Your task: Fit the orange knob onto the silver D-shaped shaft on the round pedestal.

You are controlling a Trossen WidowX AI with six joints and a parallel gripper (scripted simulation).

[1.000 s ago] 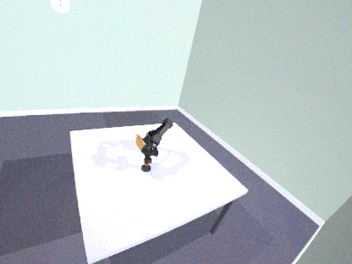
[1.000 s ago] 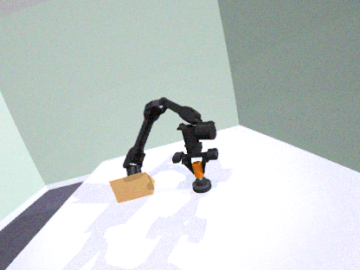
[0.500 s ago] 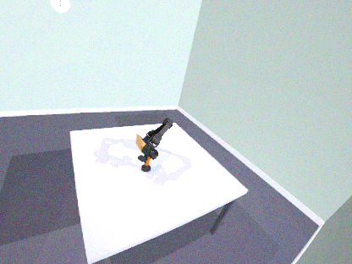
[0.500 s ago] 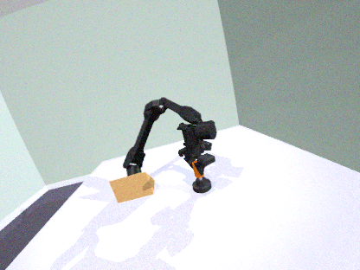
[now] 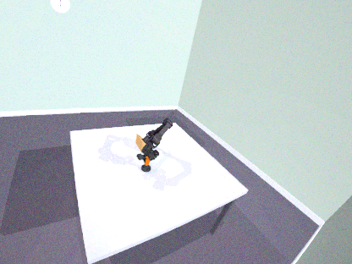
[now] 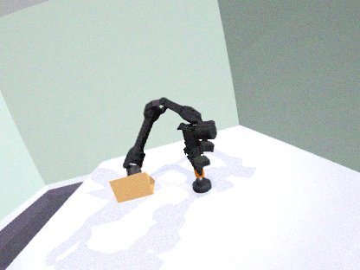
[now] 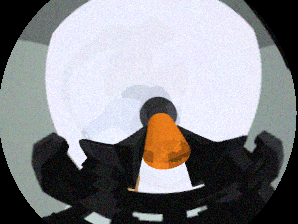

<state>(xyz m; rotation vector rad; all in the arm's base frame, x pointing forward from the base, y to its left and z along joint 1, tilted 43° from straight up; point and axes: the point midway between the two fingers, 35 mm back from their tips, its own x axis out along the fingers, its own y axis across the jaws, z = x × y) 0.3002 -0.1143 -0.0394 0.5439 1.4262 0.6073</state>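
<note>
The orange knob point(image 5: 147, 161) point(image 6: 196, 174) point(image 7: 164, 137) is between the fingers of my gripper point(image 5: 147, 158) point(image 6: 199, 170) point(image 7: 161, 128), which is shut on it and points down. The knob is over the dark round pedestal point(image 5: 145, 168) point(image 6: 202, 186) point(image 7: 158, 104). In the exterior view a small grey bit of the shaft point(image 6: 200, 178) shows between the knob's lower end and the pedestal. Whether the knob's hole is around the shaft's tip cannot be told. The hole and both flat sides are hidden.
A tan, angular block point(image 5: 140, 143) point(image 6: 131, 188) is near the arm's base point(image 6: 134, 158). The white table point(image 5: 123, 211) point(image 6: 260, 234) carries the arm, with shadows across it.
</note>
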